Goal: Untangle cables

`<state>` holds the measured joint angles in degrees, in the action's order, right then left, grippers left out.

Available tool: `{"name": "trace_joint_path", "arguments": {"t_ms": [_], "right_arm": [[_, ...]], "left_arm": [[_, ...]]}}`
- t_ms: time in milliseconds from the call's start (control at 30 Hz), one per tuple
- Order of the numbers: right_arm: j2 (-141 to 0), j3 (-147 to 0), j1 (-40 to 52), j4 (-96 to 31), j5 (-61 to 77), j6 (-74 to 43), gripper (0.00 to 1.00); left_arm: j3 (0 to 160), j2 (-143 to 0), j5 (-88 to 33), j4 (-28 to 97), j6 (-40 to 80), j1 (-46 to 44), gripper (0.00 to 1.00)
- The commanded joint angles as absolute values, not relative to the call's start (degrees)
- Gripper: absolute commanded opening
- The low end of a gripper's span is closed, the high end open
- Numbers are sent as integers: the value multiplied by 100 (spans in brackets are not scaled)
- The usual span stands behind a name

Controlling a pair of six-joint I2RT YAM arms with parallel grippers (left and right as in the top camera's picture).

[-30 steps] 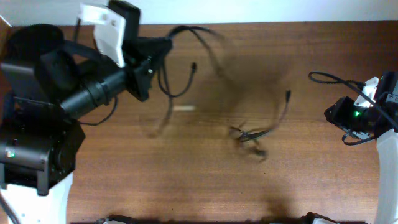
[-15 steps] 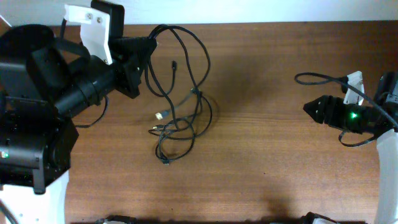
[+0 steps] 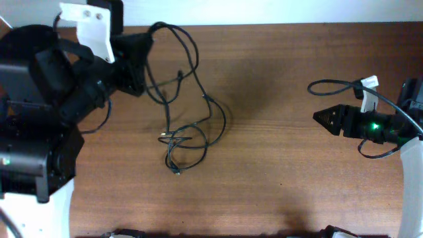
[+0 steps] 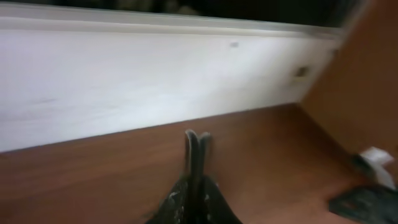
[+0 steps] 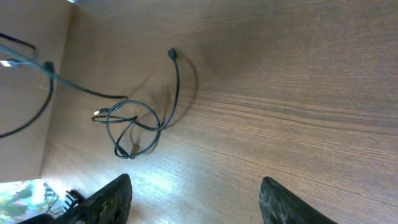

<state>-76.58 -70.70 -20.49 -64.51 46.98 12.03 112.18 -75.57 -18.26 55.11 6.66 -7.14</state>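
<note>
Overhead: left end effector [image 3: 144, 43], clamped on the cables [image 3: 177, 139], has hauled them leftward, still knotted; right end effector [image 3: 322, 117] has opened, empty.

From above I see the thin black cables [image 3: 192, 135] as one loose tangle left of centre on the brown wooden table [image 3: 277, 185]. The lower loops lie crossed on the wood with a small plug end at the bottom. Longer loops run up to the back edge, where they meet the tip of my left gripper [image 3: 140, 46]. I cannot make out its jaws from here. A white bracket [image 3: 92, 26] sits on that arm. My right gripper [image 3: 318, 117] points left, well apart from the tangle, with a green light [image 3: 375, 123] glowing behind it.
</note>
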Motion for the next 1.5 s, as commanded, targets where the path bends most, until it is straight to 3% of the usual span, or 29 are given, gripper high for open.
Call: {"name": "trace_joint_path", "arguments": {"t_ms": [0,33,67,133,400,700,800,933,1033,1200,1367,1467], "right_arm": [[-7612,-7105,-2064,-6460,4934,1332,64],[-7612,-7105,-2064,-6460,4954,1332,64],[-7612,-7105,-2064,-6460,4956,1332,64],[-7612,-7105,-2064,-6460,4954,1332,64],[-7612,-7105,-2064,-6493,4952,1332,64],[-7612,-7105,-2064,-6477,4954,1330,64],[-7612,-7105,-2064,-6477,4954,1330,65],[-7612,-7105,-2064,-6477,4954,1330,65],[-7612,-7105,-2064,-6477,4954,1330,65],[-7612,-7105,-2064,-6475,4954,1332,69],[-7612,-7105,-2064,-6431,4952,1334,70],[-7612,-7105,-2064,-6431,4952,1334,70]], "left_arm": [[11266,-7964,54,5522,683,-690,51],[11266,-8099,176,5551,681,-690,73],[11266,-8206,178,5588,683,-690,87],[11266,-8423,174,5693,683,-690,99],[11266,-8847,-379,6626,550,-698,99],[11063,-9017,-478,8858,384,-714,99],[10556,-9067,-644,9094,386,-790,99],[9441,-9070,-945,8696,207,-1033,99],[8527,-9070,-947,7970,-945,-1258,98],[7505,-9076,-921,6847,-3522,-1426,83],[7113,-9183,-923,6208,-4788,-1420,90],[6960,-9338,-919,6058,-4877,-1420,93]]}}
